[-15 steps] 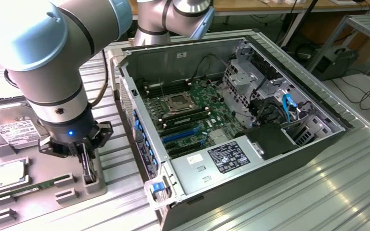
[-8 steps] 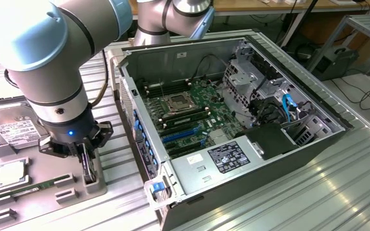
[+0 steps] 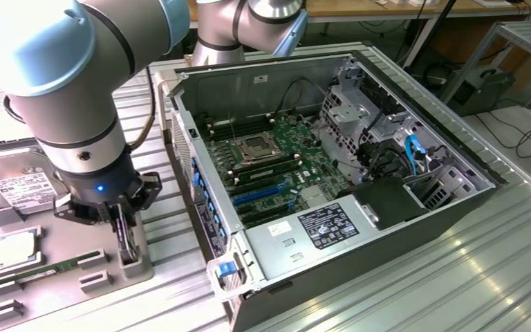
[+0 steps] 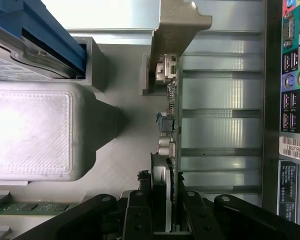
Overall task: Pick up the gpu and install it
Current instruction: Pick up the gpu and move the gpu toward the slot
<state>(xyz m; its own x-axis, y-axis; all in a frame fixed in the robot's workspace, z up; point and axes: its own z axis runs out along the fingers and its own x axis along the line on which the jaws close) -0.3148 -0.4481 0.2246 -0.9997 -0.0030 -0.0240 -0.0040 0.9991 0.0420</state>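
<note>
While low over the grey tray (image 3: 63,238) at the exterior view's left, clamped with the claw (image 3: 124,228) on the gpu (image 3: 129,243), one finger against each face. Stands on edge there, lower end in a holder (image 3: 136,266) on the tray, outside the open computer case (image 3: 339,173). Seen edge-on from the wrist view, pale metal bracket (image 4: 177,30) at the end far from the claw. Nearby: a green memory stick (image 3: 44,271) and a hard drive (image 3: 21,187).

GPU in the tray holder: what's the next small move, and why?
Probably a short straight lift. The gripper looks closed on both faces of the gpu, which stands on edge in its grey holder slot beside the open PC case; pulling upward should free it without snagging.
</note>
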